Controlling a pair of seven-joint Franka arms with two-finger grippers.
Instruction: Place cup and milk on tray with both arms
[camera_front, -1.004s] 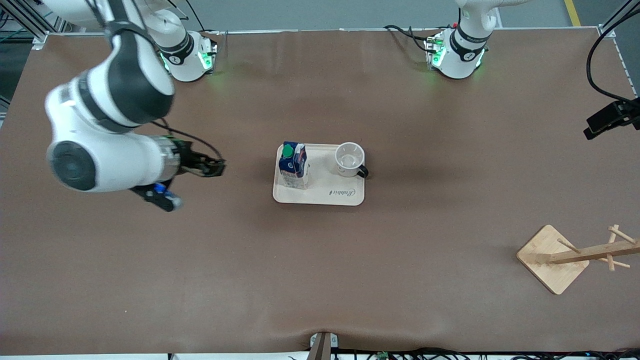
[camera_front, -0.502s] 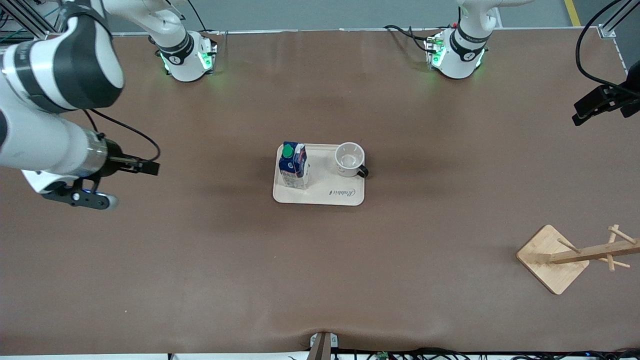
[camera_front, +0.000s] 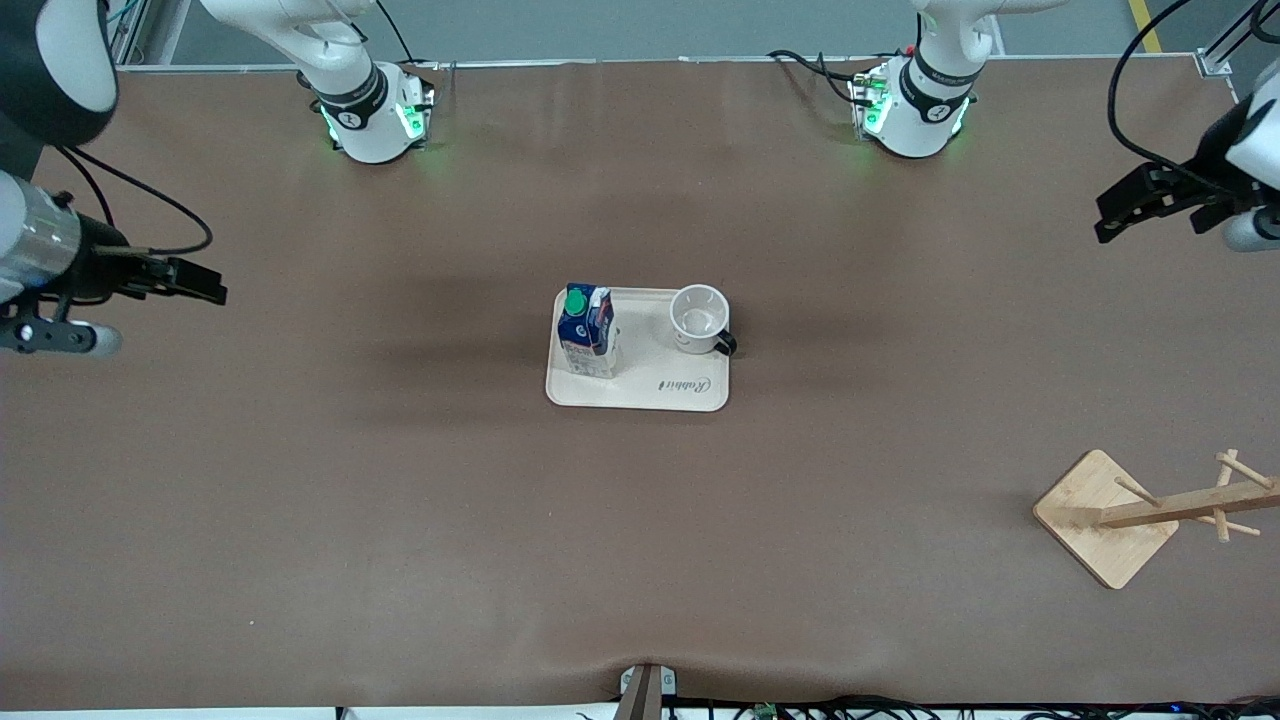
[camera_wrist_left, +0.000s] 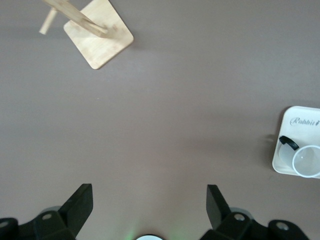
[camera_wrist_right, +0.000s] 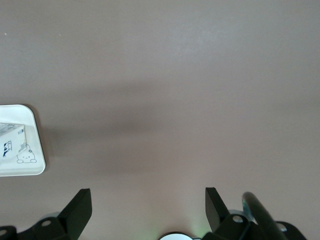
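Observation:
The cream tray (camera_front: 650, 392) lies at the table's middle. The milk carton (camera_front: 587, 330) stands upright on its end toward the right arm. The white cup (camera_front: 699, 318) stands upright on its other end, black handle toward the left arm. My right gripper (camera_front: 205, 285) is open and empty, up over bare table at the right arm's end. My left gripper (camera_front: 1112, 213) is open and empty, up over the left arm's end. The left wrist view shows the tray's corner (camera_wrist_left: 287, 165) with the cup (camera_wrist_left: 307, 161); the right wrist view shows a tray corner (camera_wrist_right: 22, 167) with the carton (camera_wrist_right: 11, 137).
A wooden rack with pegs on a square base (camera_front: 1105, 517) stands upright near the front camera at the left arm's end; it also shows in the left wrist view (camera_wrist_left: 98, 32). The brown table (camera_front: 400, 520) spreads all around the tray.
My right arm has pulled back from beside the tray toward its end of the table and risen. My left gripper has come a little farther into view. Cup and milk have stayed put.

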